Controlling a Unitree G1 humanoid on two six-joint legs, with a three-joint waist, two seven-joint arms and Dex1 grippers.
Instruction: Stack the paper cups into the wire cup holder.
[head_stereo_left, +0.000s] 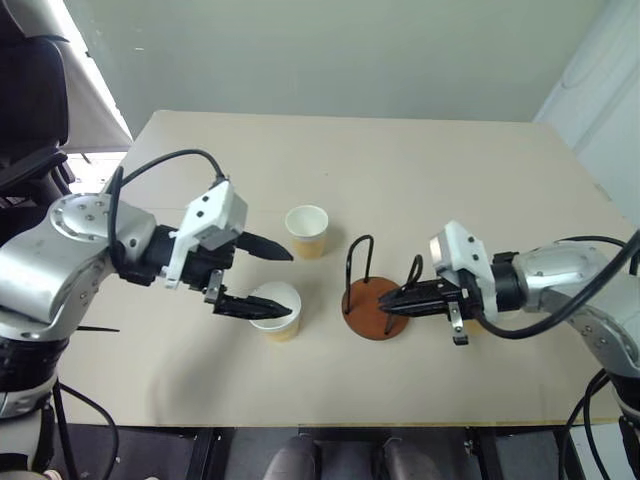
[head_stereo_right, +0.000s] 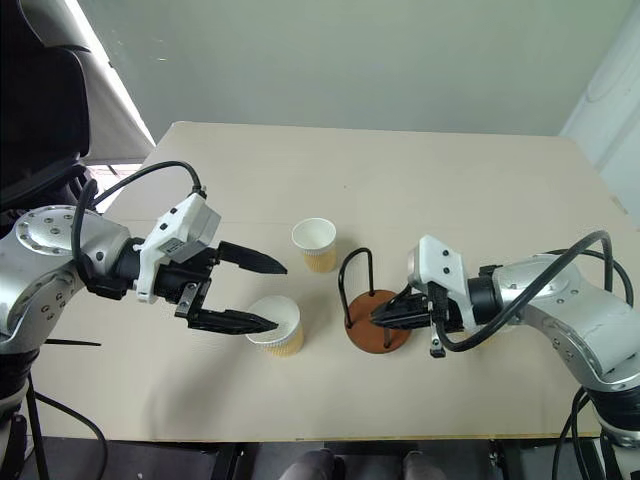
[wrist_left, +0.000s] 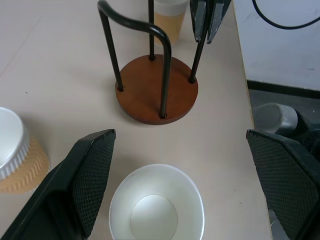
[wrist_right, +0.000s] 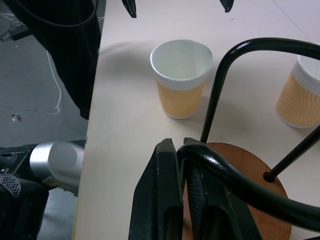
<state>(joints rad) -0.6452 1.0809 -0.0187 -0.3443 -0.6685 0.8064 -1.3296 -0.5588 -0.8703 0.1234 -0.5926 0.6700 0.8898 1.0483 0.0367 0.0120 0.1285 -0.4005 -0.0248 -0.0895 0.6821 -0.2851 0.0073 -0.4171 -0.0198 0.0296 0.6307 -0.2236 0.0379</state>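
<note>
we saw the left gripper (head_stereo_left: 268, 278) poised with its jaws spread wide, one finger above and one finger beside the rim of the nearest paper cup (head_stereo_left: 276, 310), which stood upright and empty on the beige surface (head_stereo_left: 420, 170). the cup was not pinched; in the left wrist view it sat between the two broad black fingers (wrist_left: 82, 180) with space on either side. a second paper cup (head_stereo_left: 307, 231) stood upright farther back on the surface, apart from the first. the wire cup holder (head_stereo_left: 374, 296) rested to the right of both, its reddish-brown disc flat on the surface and its black wire loops standing up, holding no cup. we found the right gripper (head_stereo_left: 389, 301) with its jaws pressed together on a wire loop of the holder, the tips lying over the holder's base. a third paper cup (wrist_left: 168, 17) stood just beyond the holder, partly hidden behind the right gripper.
</note>
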